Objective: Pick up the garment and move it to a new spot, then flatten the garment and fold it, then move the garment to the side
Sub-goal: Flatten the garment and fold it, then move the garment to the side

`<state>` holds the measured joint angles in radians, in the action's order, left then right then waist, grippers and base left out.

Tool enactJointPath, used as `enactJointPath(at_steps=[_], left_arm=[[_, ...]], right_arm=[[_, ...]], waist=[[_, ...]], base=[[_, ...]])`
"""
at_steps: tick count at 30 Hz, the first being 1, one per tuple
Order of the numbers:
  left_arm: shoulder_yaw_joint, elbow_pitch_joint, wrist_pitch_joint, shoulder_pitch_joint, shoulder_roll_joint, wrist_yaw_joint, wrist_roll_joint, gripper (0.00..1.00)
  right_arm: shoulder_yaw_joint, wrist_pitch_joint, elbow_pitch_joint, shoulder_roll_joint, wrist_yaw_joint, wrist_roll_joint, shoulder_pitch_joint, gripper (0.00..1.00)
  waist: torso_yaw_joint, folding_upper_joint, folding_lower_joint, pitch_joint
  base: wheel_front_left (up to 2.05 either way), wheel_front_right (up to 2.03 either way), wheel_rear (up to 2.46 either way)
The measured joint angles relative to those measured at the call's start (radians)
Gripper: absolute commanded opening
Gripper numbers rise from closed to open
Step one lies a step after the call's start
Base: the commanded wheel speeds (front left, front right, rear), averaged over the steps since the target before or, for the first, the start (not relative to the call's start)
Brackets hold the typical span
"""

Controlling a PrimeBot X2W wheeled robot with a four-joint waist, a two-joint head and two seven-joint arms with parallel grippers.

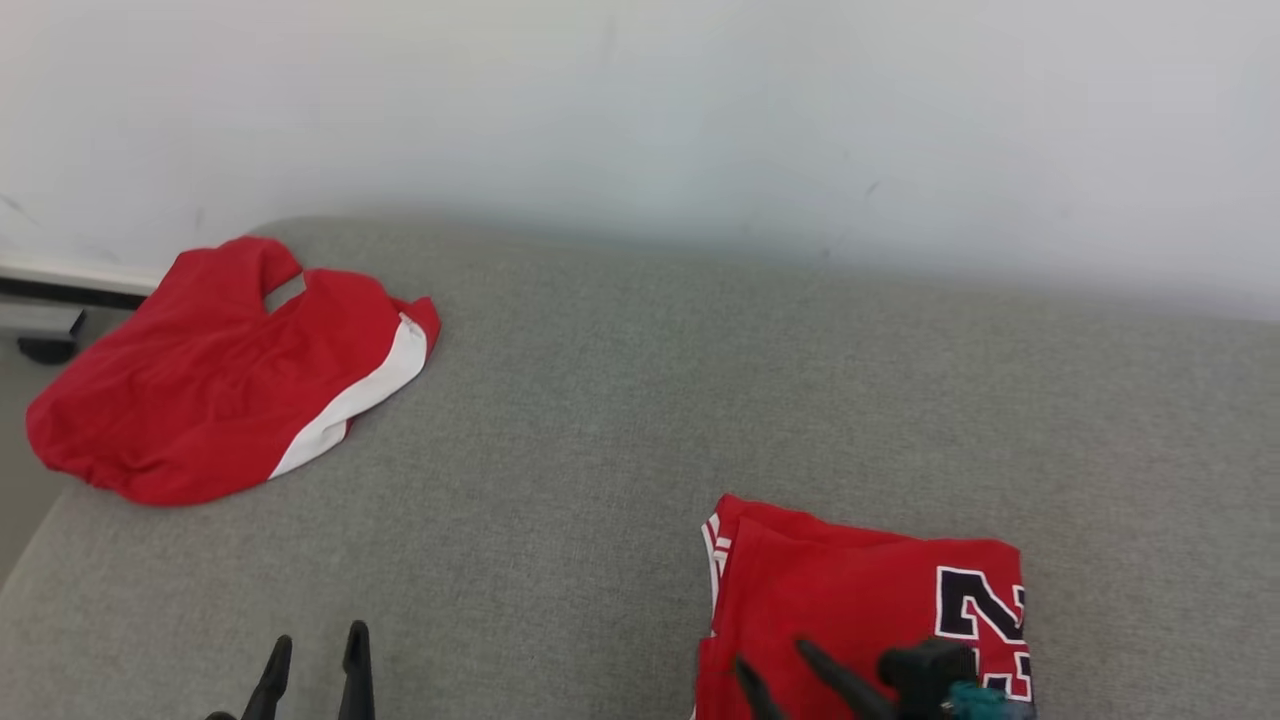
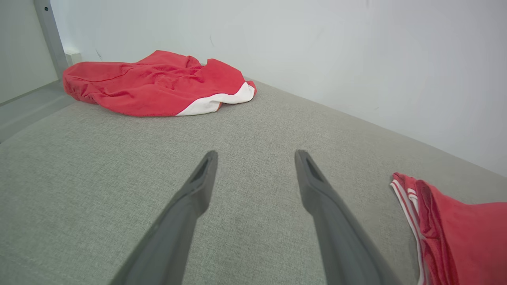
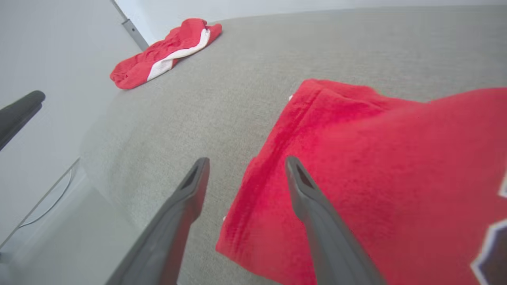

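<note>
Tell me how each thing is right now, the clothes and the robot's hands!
Numbered jersey: folded, lying on the grey cushion.
Red and white garment: crumpled, not folded, at the far left.
Left hand: open, empty.
Right hand: open, empty, above the jersey's edge.

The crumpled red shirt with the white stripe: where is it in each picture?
Head view: crumpled red shirt upper left, at the far corner of the grey surface.
Left wrist view: shirt top left.
Right wrist view: shirt at top, left of centre.
Shared landmark: the folded red jersey, nearer the robot.
</note>
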<state>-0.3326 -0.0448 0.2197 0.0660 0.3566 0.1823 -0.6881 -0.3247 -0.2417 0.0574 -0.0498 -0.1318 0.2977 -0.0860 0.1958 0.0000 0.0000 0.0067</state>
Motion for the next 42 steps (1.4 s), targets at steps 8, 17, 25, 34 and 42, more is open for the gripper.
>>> enactJointPath(at_steps=[8,17,25,34,42], left_arm=[[0.016,-0.011,0.027,0.009,-0.02,-0.008,0.002,1.0],[0.072,-0.035,0.043,-0.005,-0.081,-0.082,0.061,1.0],[0.181,-0.101,0.043,0.013,-0.142,-0.236,0.158,1.0],[0.253,-0.199,0.043,0.042,-0.139,-0.289,0.259,1.0],[0.294,-0.232,0.043,0.056,-0.162,-0.299,0.272,1.0]], right_arm=[[0.169,0.083,-0.068,0.0,0.0,-0.014,-0.014,1.0],[0.371,0.238,-0.058,0.0,0.0,-0.013,-0.016,1.0],[0.408,0.241,0.012,-0.003,0.0,-0.067,-0.02,1.0],[0.417,0.229,0.062,-0.034,0.0,-0.116,-0.024,1.0],[0.435,0.222,0.053,-0.03,0.0,-0.123,-0.036,1.0]], waist=[[-0.062,-0.0001,-0.0001,-0.046],[-0.139,-0.0001,-0.0001,-0.107],[-0.179,-0.0001,-0.0001,-0.15],[-0.18,0.0,0.0,-0.149],[-0.178,-0.0001,0.0,-0.139]], base=[[0.0,0.0,0.0],[0.0,0.0,0.0],[0.0,0.0,0.0],[0.0,0.0,0.0],[0.0,0.0,0.0]])
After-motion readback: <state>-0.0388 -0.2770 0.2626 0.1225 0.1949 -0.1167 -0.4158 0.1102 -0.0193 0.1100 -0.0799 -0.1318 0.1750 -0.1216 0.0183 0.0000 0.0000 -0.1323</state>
